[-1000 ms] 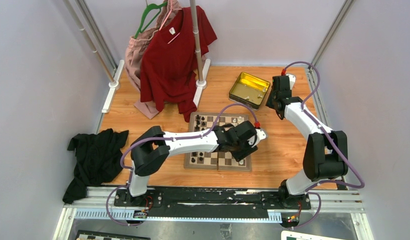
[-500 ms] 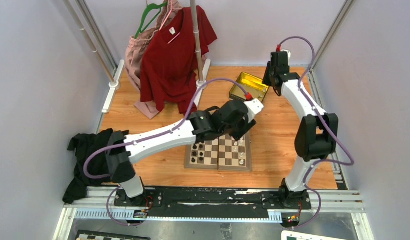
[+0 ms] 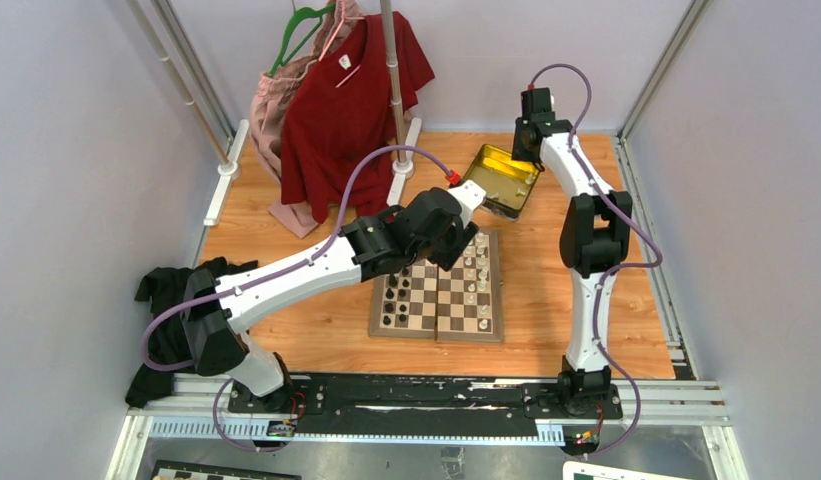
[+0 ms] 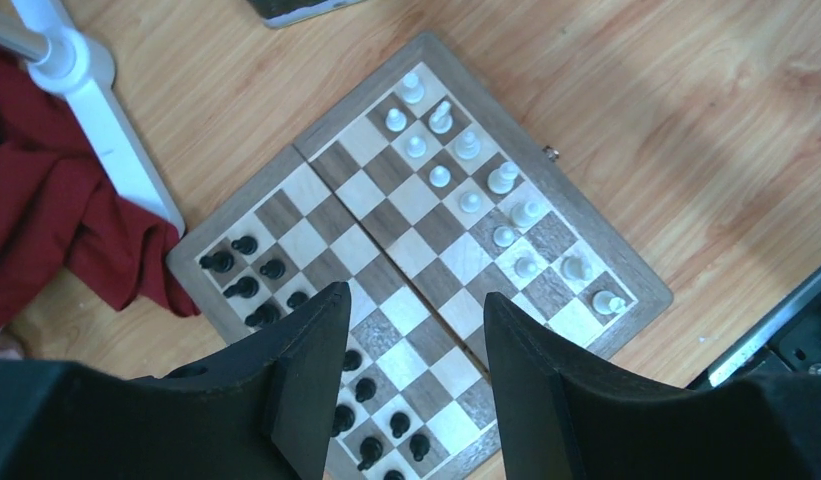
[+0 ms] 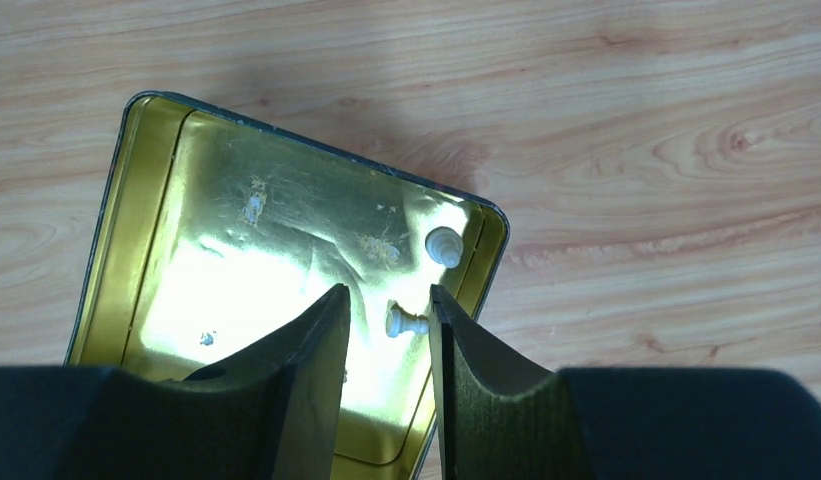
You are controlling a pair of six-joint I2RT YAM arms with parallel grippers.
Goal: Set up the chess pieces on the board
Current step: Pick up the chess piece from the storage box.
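The board (image 3: 438,330) lies mid-table, mostly seen in the left wrist view (image 4: 586,320). Several white chess pieces (image 4: 469,171) stand in two rows along its right side (image 3: 476,282). Black pieces (image 4: 248,285) fill the left side. My left gripper (image 4: 411,298) hangs high over the board (image 3: 454,252), open, nothing between its fingers. My right gripper (image 5: 386,300) is open above the gold tin (image 5: 146,230), at the tin's far edge in the top view (image 3: 520,150). Two white pieces remain in the tin: one lying between the fingertips (image 5: 406,322), one by the rim (image 5: 444,246).
The gold tin (image 3: 501,180) sits just beyond the board's far right corner. A clothes rack foot (image 3: 401,165) and a hanging red shirt (image 3: 346,110) stand at the far left of the board. A black cloth (image 3: 186,310) lies at the table's left edge.
My left arm rose from the board's near right toward its far edge, jaws widening. My right arm swung left from beside the tin to over it, jaws opening slightly.
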